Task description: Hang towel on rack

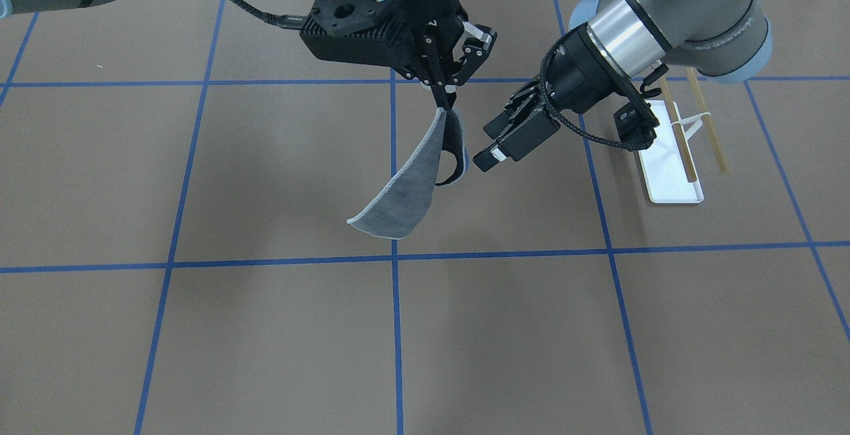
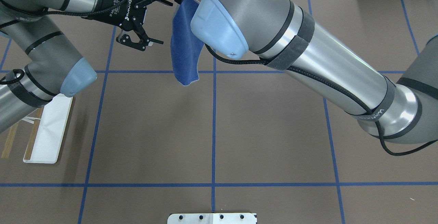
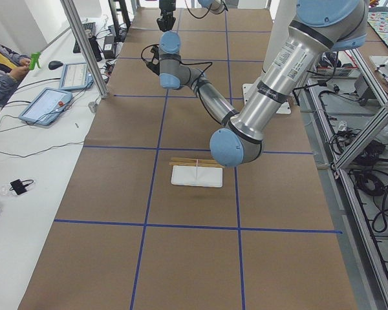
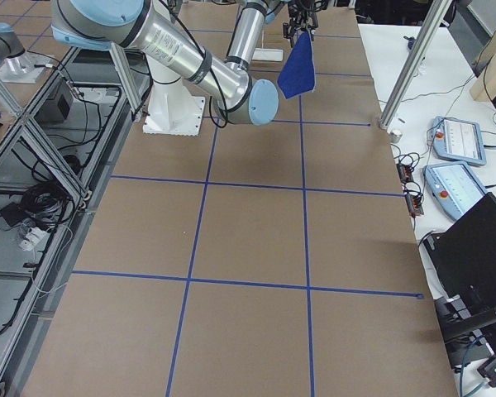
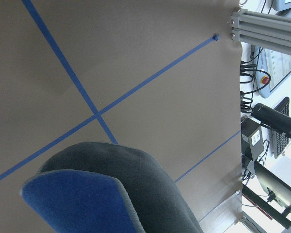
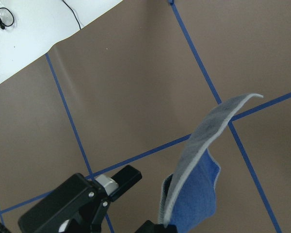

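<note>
Two tools out by the far-centre grid cross, only one loaded

Front view: the right tool [image 1: 446,99] is pinched closed on the top edge of the towel [image 1: 404,186]. The cloth hangs clear of the surface [image 1: 265,176], curled on itself, grey face out. The left tool [image 1: 490,144] is spread wide and holds nothing. It sits just beside the cloth, not touching. The rack [image 1: 667,179] stands behind the left wrist, well apart from the towel, both rods bare

Overhead: blue face of the towel [image 2: 184,46] shows, draped from the right tool, which the right forearm mostly hides. The left tool [image 2: 163,22] gapes, aimed at the cloth's side edge. The left elbow overlaps one end of the rack [image 2: 51,138] in this view

Left side view: the rack [image 3: 197,175] is upright on the surface with nothing on it. Both tools are too far off to read

Right side view: the towel [image 4: 298,70] dangles in the air at the far end

Left wrist cam: only a rolled fold of towel [image 5: 111,194], grey outside, blue inside. No fingers in frame

Right wrist cam: the towel [image 6: 196,160] hangs doubled, with one finger of the left tool close by

Risks, my read:
- Single pinch point, so the cloth could slip out on a fast swing
- With the curl, the left tool may catch both layers or none, leaving the towel bunched on one rod
- The rack looks light, so dragging cloth across the rods or a low left elbow could tip or shove it
</note>
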`<move>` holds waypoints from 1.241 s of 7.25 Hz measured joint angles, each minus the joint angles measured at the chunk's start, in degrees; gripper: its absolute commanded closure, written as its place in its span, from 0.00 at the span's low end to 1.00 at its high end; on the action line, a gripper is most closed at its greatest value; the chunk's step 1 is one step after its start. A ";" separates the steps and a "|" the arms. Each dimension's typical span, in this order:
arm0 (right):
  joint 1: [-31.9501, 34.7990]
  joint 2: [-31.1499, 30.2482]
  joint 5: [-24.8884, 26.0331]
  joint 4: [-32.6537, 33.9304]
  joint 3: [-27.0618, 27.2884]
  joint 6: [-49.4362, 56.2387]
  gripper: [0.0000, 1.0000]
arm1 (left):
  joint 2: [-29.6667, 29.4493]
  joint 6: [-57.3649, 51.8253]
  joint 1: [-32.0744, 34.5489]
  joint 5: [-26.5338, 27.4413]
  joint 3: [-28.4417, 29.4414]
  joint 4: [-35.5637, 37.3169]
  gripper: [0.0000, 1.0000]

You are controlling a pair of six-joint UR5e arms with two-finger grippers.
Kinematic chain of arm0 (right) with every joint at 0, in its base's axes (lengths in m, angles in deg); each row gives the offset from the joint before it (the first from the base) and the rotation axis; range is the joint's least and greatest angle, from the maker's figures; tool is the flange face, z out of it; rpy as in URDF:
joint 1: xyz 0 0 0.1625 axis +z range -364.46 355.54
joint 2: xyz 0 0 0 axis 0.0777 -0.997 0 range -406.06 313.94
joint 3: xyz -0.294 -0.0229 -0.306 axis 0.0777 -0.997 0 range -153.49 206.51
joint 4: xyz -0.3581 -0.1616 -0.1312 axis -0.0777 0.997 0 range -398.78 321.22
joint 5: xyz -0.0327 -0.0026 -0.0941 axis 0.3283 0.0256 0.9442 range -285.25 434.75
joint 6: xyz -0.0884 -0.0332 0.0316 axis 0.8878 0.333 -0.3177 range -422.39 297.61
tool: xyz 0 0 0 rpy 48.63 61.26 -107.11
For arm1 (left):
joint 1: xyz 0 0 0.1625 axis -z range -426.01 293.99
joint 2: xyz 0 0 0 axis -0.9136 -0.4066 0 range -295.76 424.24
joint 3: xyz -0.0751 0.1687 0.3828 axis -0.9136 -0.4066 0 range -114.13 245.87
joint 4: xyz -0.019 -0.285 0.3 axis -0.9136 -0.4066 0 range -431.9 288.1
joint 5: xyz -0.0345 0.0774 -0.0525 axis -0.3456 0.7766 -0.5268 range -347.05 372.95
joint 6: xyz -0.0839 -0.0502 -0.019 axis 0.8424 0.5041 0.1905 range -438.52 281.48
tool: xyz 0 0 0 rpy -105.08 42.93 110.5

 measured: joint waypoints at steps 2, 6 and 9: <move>-0.24 0.39 1.19 -0.77 0.00 0.07 1.00 | 0.02 2.85 -0.56 -0.05 -0.23 -1.56 0.20; -0.36 0.36 2.00 -1.66 -0.04 0.10 1.00 | 0.69 7.70 -1.18 -0.12 -0.68 -2.91 1.00; -0.36 0.32 2.02 -1.83 -0.04 0.10 0.97 | 0.80 8.71 -1.20 -0.07 -0.70 -2.89 1.00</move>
